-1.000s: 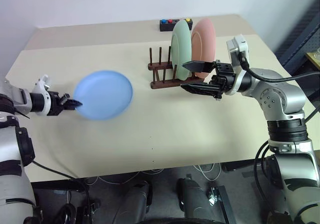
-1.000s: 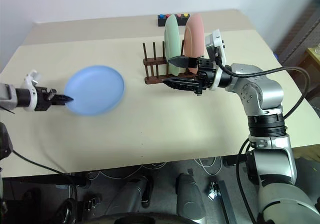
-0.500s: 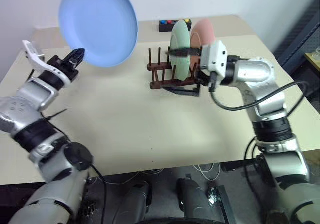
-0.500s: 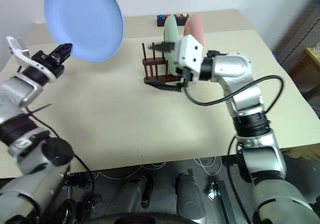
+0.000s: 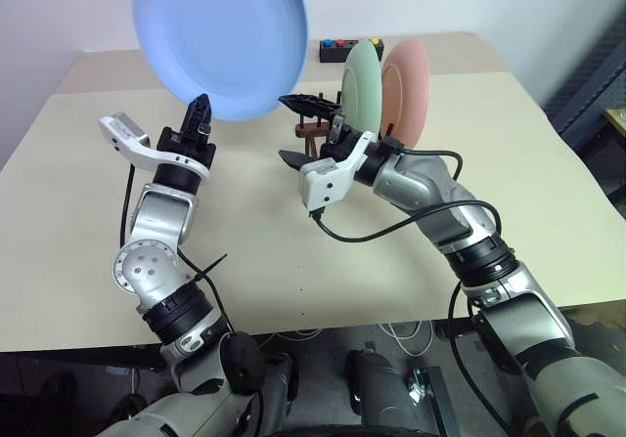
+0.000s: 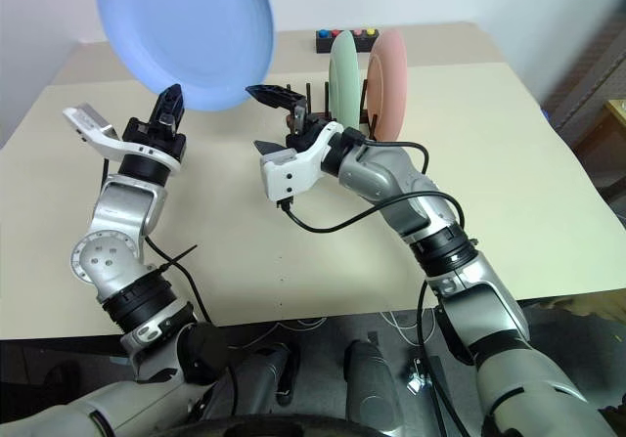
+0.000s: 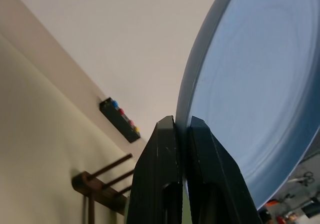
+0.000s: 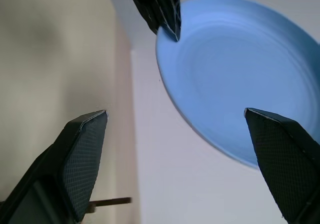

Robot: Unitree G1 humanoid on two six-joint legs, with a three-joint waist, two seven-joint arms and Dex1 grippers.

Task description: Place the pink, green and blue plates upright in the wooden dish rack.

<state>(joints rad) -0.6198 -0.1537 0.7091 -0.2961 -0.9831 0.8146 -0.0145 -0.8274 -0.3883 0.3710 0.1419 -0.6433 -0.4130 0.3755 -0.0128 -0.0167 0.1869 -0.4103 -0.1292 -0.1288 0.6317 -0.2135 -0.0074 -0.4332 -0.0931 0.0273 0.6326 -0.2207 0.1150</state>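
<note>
The blue plate (image 5: pixel 220 36) is held high above the table, nearly upright, with my left gripper (image 5: pixel 201 109) shut on its lower rim. The left wrist view shows the two fingers (image 7: pixel 165 154) pinched on that rim. My right gripper (image 5: pixel 295 130) stands open just right of the plate and in front of the wooden dish rack (image 7: pixel 102 186), holding nothing. In the right wrist view its jaws frame the blue plate (image 8: pixel 235 83) from a distance. The green plate (image 5: pixel 360 83) and the pink plate (image 5: pixel 406 80) stand upright side by side in the rack.
A small black box with coloured buttons (image 5: pixel 350 48) sits at the table's far edge behind the rack. The beige table (image 5: pixel 254 251) has open room in front of and to the left of the rack. A cable loops from my right wrist.
My left arm has swung the blue plate up off table level and right, toward the rack. My right gripper has moved left, away from the racked plates, and rolled, still open.
</note>
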